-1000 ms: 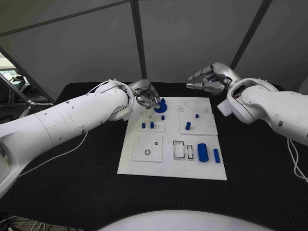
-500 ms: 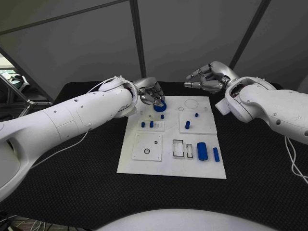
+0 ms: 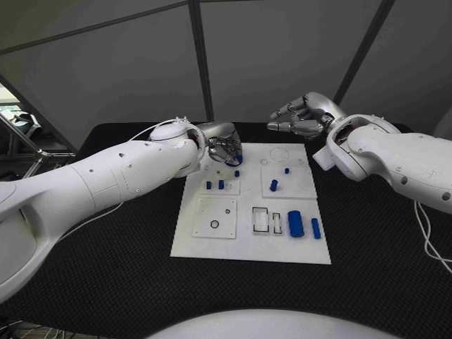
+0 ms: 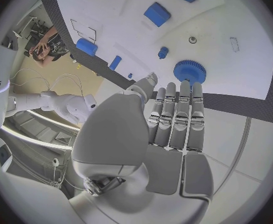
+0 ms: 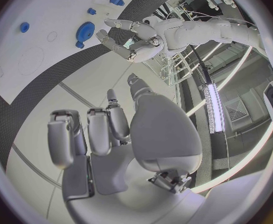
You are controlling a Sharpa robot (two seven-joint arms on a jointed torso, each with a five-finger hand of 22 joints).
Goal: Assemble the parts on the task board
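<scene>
Over the board's far left corner: left hand, fingers straight and apart, holding nothing, just above a blue toothed gear lying flat on the white task board. Right hand, fingers curled in on nothing, hangs beyond the far edge. Gear apparently seated; next, judging by layout, the left hand closes on it.
</scene>
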